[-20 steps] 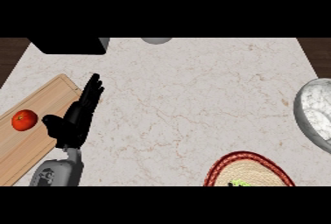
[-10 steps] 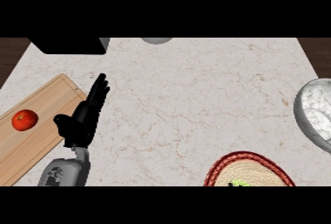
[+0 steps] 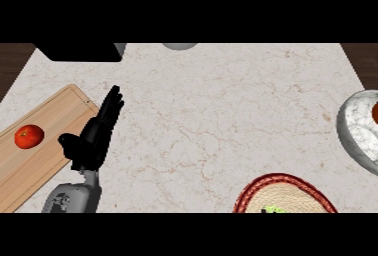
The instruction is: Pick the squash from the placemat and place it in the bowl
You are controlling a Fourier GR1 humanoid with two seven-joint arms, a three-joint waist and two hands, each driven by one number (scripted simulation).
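Pale veined marble covers the counter (image 3: 214,115), and near its front edge, right of centre, lies a round woven placemat (image 3: 289,192) with a dark red rim, cut off by the bottom of the view. On it only a sliver of yellow-green shows, which is not the squash; most of it is out of sight. The bowl (image 3: 356,132), grey and speckled, sits at the counter's right edge, partly out of view, with a bit of something reddish at its rim, which I take to be the squash. I would guess the squash to be stiff and smooth-skinned, fairly light, not fragile but apt to slip, so taking it across its middle looks the safest; its shape cannot be judged from so little. The left hand (image 3: 94,137) is at the counter's left side, just beside a wooden cutting board (image 3: 37,160) that carries a red tomato (image 3: 29,136); its fingers are straight and pressed close together, pointing toward the back edge, thumb out toward the board, holding nothing. The right hand does not show at all. Against a second ago, the left hand has drifted a little rightward, off the board's edge, with its fingers more slanted; the tomato, placemat and bowl lie as they did.
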